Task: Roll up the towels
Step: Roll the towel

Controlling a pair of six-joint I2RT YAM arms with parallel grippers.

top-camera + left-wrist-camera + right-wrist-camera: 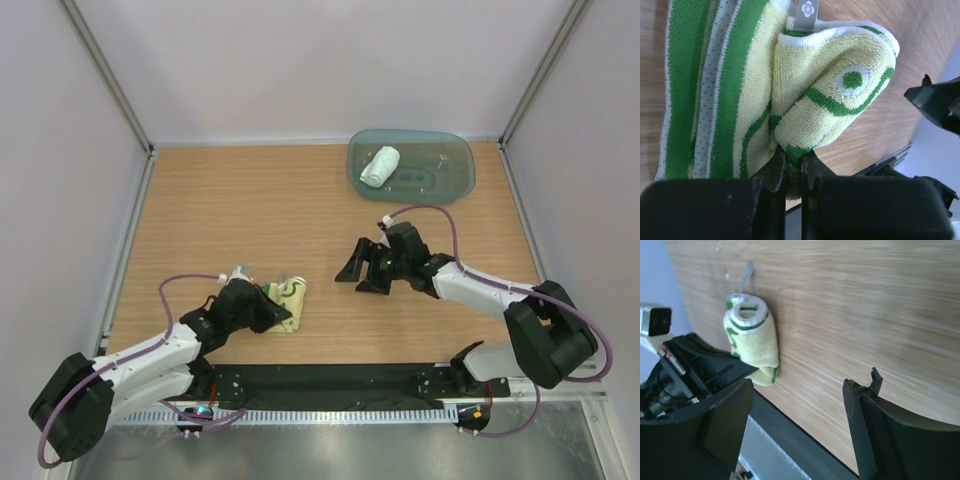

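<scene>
The pale yellow towel with green drawings (289, 303) lies partly rolled near the table's front left. My left gripper (275, 308) is shut on its rolled end; in the left wrist view the green-edged fold (835, 105) is pinched between the jaws (794, 165). The towel also shows in the right wrist view (752, 340) as a short roll. My right gripper (360, 268) hovers open and empty over the middle of the table, to the right of that towel. The plain mint-white towel (380, 166) lies rolled in the teal tray (455, 170).
The tray stands at the back right by the enclosure wall. A black strip (330, 380) runs along the table's front edge between the arm bases. Metal posts and white walls close in the sides.
</scene>
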